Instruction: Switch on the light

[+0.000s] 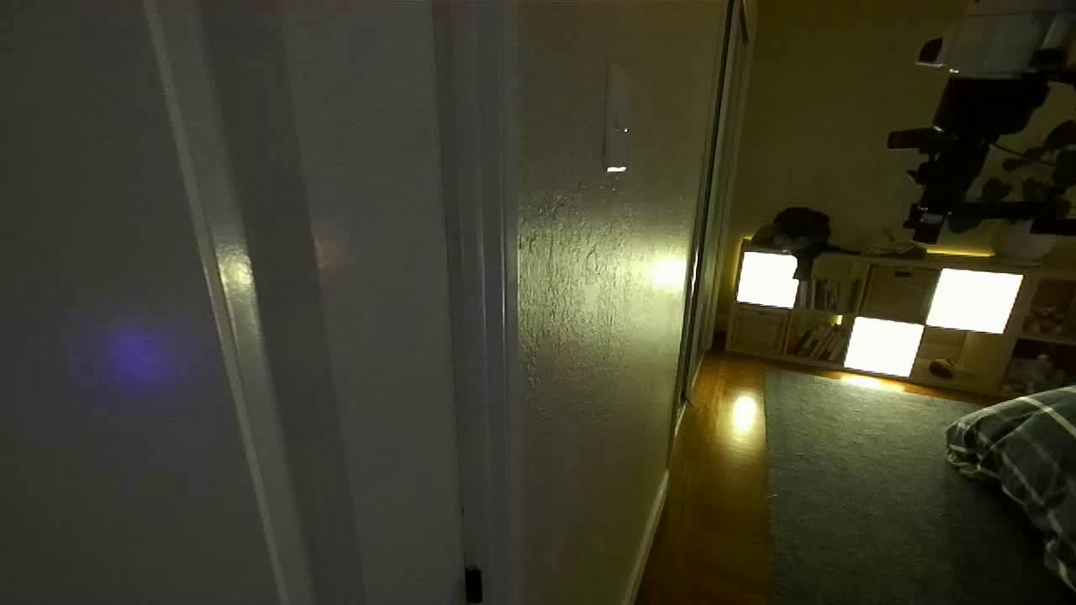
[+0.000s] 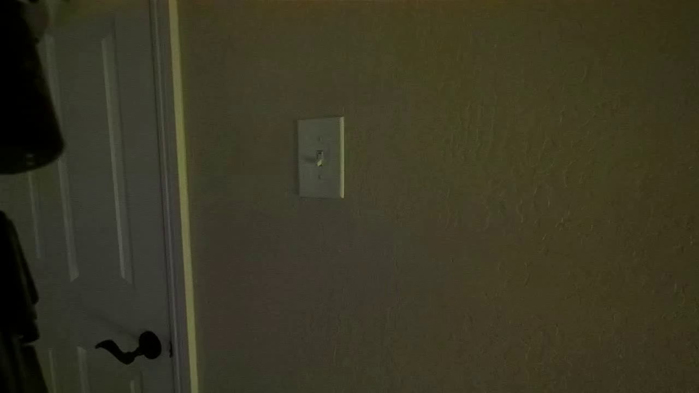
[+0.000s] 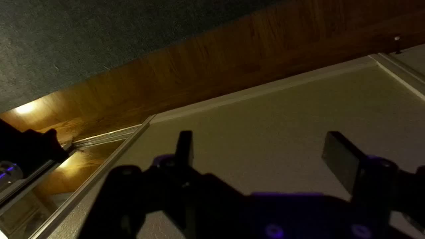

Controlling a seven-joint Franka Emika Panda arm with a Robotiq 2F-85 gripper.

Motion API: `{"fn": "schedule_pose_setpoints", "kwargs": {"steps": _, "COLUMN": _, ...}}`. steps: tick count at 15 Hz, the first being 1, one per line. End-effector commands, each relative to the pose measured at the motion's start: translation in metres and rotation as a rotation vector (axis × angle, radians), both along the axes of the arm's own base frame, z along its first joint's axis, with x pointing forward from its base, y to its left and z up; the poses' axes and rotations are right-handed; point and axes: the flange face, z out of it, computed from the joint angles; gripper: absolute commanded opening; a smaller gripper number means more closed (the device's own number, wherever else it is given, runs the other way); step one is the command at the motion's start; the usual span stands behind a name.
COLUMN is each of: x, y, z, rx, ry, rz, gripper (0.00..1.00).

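Dimly lit wall (image 1: 588, 328) runs toward glowing shelf compartments (image 1: 975, 300), around three o'clock, in an exterior view. The robot arm (image 1: 990, 105) hangs near two, well apart from the switch plate (image 1: 618, 122), which sits on that wall at one o'clock, a mere sliver from this angle. Judging depth to so thin an edge could let the arm stop short or hit the wall.

In an exterior view the switch plate (image 2: 321, 183) faces out, just off centre toward eleven, and its toggle (image 2: 320, 158) reads clearly only there. It seems to point at six, so switching on probably needs a push toward twelve; being small, it could be missed through slight misalignment. Dark shapes (image 2: 24, 103) around nine, perhaps the arm, could hide it if swung across.

Only the wrist view shows the gripper (image 3: 258, 146) well: fingers (image 3: 340, 159) spread wide apart toward eight and four o'clock, nothing between them. Wall and floorboards (image 3: 212, 63) lie beyond, no switch plate visible, so those fingers might straddle the toggle unseen. No view shows the light itself.
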Motion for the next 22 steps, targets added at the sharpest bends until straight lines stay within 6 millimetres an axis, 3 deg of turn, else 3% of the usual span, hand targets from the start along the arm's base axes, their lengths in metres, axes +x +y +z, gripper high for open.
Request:
{"fn": "schedule_pose_setpoints", "kwargs": {"steps": 1, "x": 0.000, "y": 0.000, "z": 0.001, "rx": 0.000, "ry": 0.001, "rz": 0.000, "gripper": 1.00}}
{"fn": "schedule_pose_setpoints", "kwargs": {"steps": 11, "x": 0.006, "y": 0.001, "z": 0.000, "rx": 0.012, "ry": -0.012, "rz": 0.000, "gripper": 1.00}}
{"fn": "schedule_pose_setpoints", "kwargs": {"steps": 22, "x": 0.079, "y": 0.046, "z": 0.038, "rx": 0.092, "ry": -0.213, "rz": 0.138, "gripper": 1.00}}
